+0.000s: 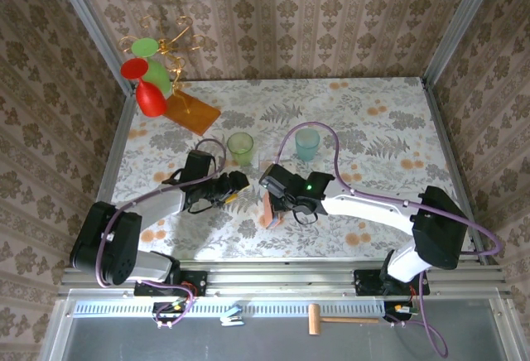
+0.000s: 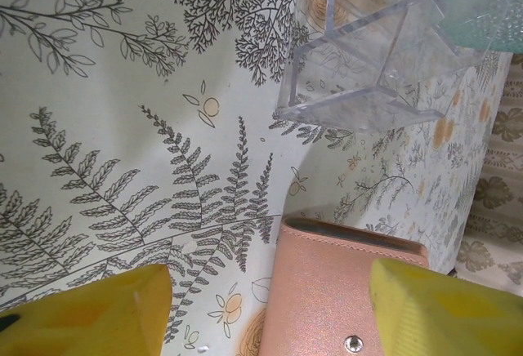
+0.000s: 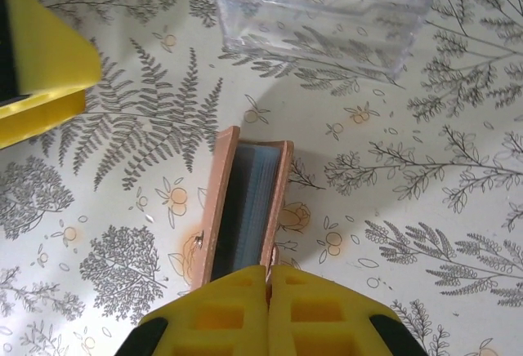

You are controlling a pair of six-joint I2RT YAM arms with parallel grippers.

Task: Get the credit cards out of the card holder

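Observation:
The card holder (image 3: 245,201), pinkish-tan leather, stands on edge on the table and is slightly open, with grey-blue inner sleeves showing between its covers. My right gripper (image 3: 268,278) is shut on the near edge of its right cover. The credit cards are hidden inside. In the top view the card holder (image 1: 270,210) sits between the two arms, with the right gripper (image 1: 277,202) on it. My left gripper (image 2: 265,315) is open just left of the card holder (image 2: 327,291), whose snap-button cover faces it. One yellow fingertip (image 2: 441,307) overlaps that cover and the other hangs over bare table.
A clear plastic box (image 2: 368,54) stands just beyond the holder. A green cup (image 1: 240,147) and a teal cup (image 1: 307,142) are further back. At the back left are an orange board (image 1: 192,111) and a gold stand with red and green shapes (image 1: 149,88).

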